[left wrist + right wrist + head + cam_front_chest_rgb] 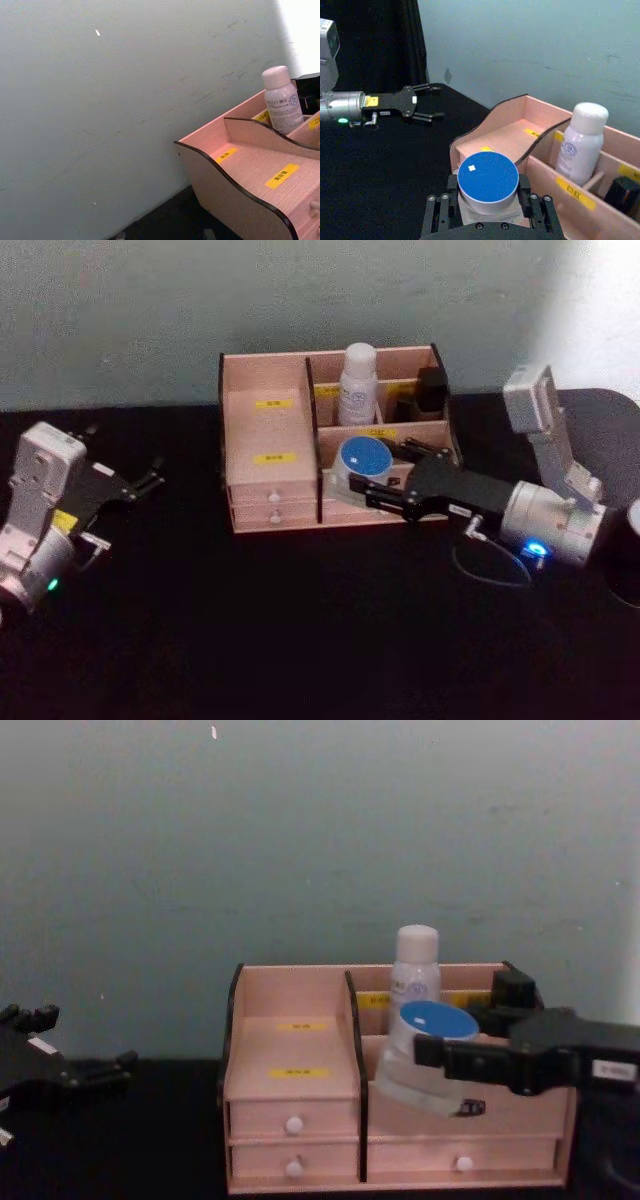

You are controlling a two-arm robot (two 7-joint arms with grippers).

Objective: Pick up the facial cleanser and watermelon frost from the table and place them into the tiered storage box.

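Gripping the blue-capped cleanser [362, 462] tilted over the box's [265, 455] front right compartment, the right pincer [385, 490] is still carrying it along, while the left pincer [150, 480] waits spread above the counter [300, 620].

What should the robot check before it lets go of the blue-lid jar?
1. Right gripper holds the blue-lid jar firmly: ok, fingers clamp both its sides.
2. Jar is over the tiered storage box: ok, at its front right compartment.
3. Jar is upright: not ok, the chest view shows it tilted.
4. Jar rests on the compartment floor: cannot tell.
5. White bottle stays out of the way: ok, it stands in the back tier.
6. Left gripper is clear: ok, open, off to the left.
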